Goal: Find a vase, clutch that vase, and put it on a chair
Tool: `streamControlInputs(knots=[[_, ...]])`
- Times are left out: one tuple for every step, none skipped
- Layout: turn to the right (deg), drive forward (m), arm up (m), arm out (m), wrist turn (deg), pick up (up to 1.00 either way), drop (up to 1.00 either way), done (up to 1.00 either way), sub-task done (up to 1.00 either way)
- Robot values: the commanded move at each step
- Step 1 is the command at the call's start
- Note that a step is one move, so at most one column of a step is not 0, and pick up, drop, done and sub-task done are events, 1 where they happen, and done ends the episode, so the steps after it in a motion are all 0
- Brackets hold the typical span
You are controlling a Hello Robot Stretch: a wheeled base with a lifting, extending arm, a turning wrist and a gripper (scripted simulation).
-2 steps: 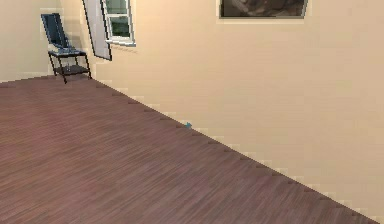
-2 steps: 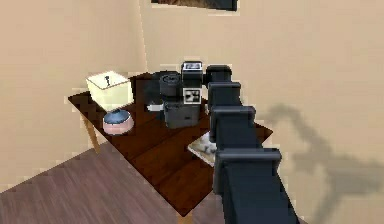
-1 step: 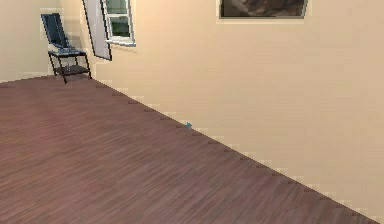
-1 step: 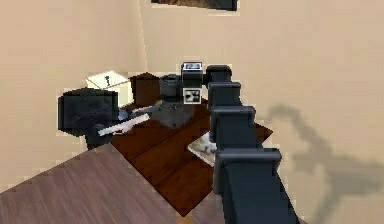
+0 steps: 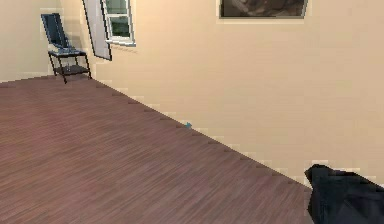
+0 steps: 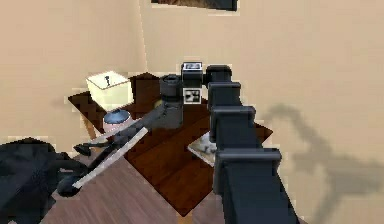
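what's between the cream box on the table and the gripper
Dark tabletop, seen in the arm side view: a small tan object stands between the cream box and the gripper.

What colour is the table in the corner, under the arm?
The table is dark reddish-brown wood, which shows best in the arm side view.

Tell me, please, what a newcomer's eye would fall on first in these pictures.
The dark arm runs up the arm side view's middle toward a brown table, where a cream box-shaped thing stands at the left. In the forward view's far left corner, a small black stand sits beside a window.
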Motion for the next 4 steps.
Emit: streamControlInputs(knots=[[0.0,0.00,0.00,0.00,-27.0,0.00,0.00,0.00,0.00],[0.0,0.00,0.00,-0.22,0.0,0.00,0.00,0.00,0.00],[-9.0,0.00,0.00,0.00,0.0,0.00,0.00,0.00,0.00],[0.0,0.10,0.00,0.00,0.0,0.00,0.00,0.00,0.00]])
